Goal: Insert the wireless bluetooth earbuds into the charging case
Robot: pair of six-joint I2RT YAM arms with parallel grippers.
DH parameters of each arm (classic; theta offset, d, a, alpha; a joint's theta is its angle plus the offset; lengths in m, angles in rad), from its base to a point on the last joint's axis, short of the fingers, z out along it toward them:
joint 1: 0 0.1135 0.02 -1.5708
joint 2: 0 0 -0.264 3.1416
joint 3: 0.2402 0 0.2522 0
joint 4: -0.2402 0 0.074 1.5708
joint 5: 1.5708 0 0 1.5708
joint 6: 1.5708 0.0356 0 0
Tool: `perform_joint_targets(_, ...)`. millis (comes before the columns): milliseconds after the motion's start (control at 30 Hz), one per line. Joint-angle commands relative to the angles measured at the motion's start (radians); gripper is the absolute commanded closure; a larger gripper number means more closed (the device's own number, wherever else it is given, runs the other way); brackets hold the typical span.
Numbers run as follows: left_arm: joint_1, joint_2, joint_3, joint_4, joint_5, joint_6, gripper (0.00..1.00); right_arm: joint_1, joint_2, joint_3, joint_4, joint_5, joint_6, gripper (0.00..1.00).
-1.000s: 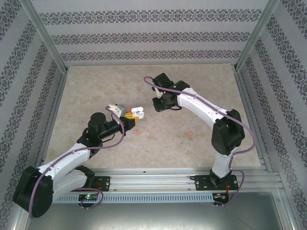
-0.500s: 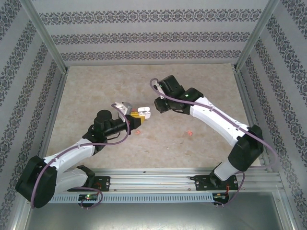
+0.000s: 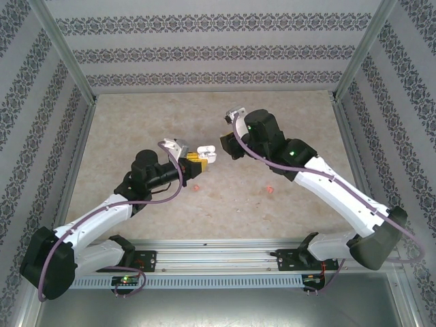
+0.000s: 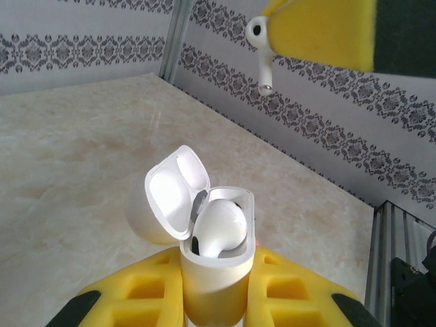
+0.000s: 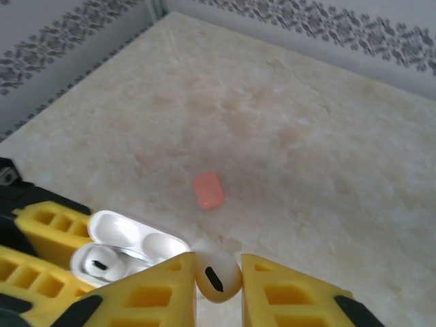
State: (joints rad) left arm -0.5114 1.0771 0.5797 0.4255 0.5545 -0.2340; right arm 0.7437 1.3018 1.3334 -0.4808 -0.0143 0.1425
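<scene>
My left gripper (image 4: 214,303) is shut on the body of the white charging case (image 4: 216,276), holding it upright above the table. Its lid (image 4: 169,199) is hinged open to the left, and one white earbud (image 4: 219,228) sits in a slot. My right gripper (image 5: 218,281) is shut on a second white earbud (image 5: 218,274), which hangs stem down (image 4: 261,51) above and beyond the case. From above, the case (image 3: 207,152) lies between the left gripper (image 3: 194,164) and the right gripper (image 3: 225,146), close to both. In the right wrist view the open case (image 5: 129,246) is just left of the held earbud.
Two coral-orange blocks lie on the marble table: one (image 3: 196,187) just below the left gripper, also (image 5: 208,189), the other (image 3: 270,189) under the right forearm. Patterned walls and metal posts (image 3: 65,61) ring the table (image 3: 136,122).
The left gripper has carried the case up and to the right. The right arm has risen higher over the table, its gripper staying beside the case with the earbud held.
</scene>
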Motion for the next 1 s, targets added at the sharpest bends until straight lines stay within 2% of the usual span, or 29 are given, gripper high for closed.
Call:
perform_joint_targets(0,-0.011,-0.018,0.025,0.026,0.049,0.024,1.00,0.033,-0.041,-0.023,0.086,-0.029,-0.083,0.77)
perform_joint_targets(233,-0.009,-0.019,0.034,0.070,0.111,0.010,1.00,0.056,-0.056,-0.011,0.077,-0.070,-0.164,0.78)
perform_joint_targets(533,-0.011,-0.028,0.024,0.105,0.131,-0.038,1.00,0.061,-0.049,0.003,0.033,-0.099,-0.205,0.79)
perform_joint_targets(967,-0.010,-0.024,0.079,0.045,0.199,-0.038,1.00,0.063,-0.081,0.030,-0.068,-0.098,-0.293,0.81)
